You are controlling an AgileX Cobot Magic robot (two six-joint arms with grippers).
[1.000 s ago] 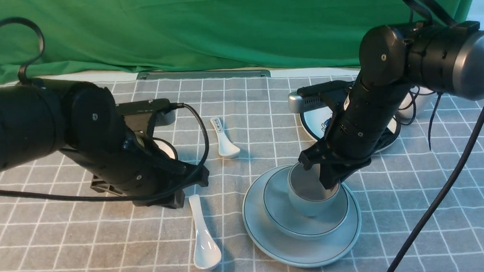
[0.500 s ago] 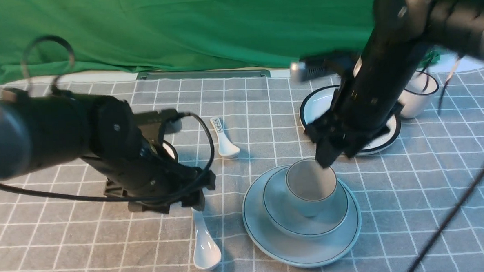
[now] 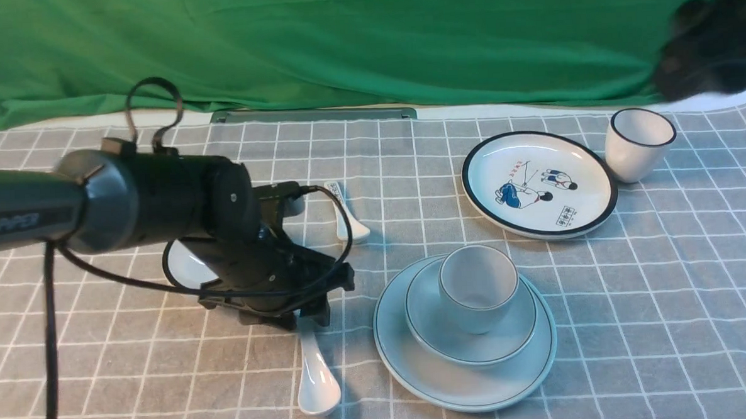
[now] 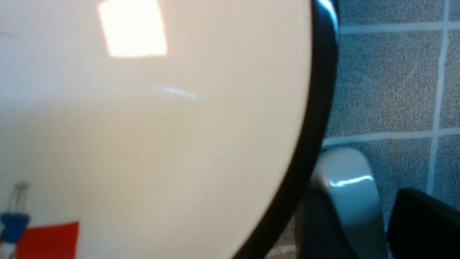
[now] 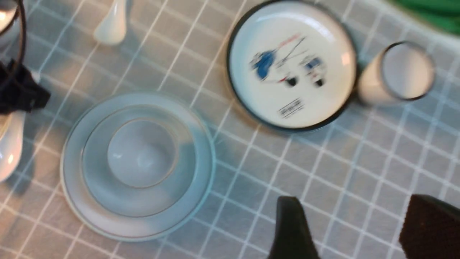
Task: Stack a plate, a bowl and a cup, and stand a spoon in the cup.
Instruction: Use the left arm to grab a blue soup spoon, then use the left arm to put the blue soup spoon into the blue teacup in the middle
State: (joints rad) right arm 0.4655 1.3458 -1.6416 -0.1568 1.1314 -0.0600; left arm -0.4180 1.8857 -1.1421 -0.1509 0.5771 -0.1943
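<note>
The plate lies front centre with the bowl on it and the cup upright in the bowl. The right wrist view shows the same stack: plate, bowl, cup. The plain white spoon lies left of the plate, bowl end nearest me. My left gripper is low over its handle, which lies between the open fingers with a gap on one side. My right gripper is open and empty, high above the cloth; its arm is a blur at the far right.
A black-rimmed bowl sits under my left arm and fills the left wrist view. A short printed spoon lies behind. A cartoon plate and a bold-rimmed white cup stand at the back right. A green curtain backs the table.
My right gripper has let go of the cup and the arm has swung up and away to the far right. My left arm has moved right and down over the spoon's handle.
</note>
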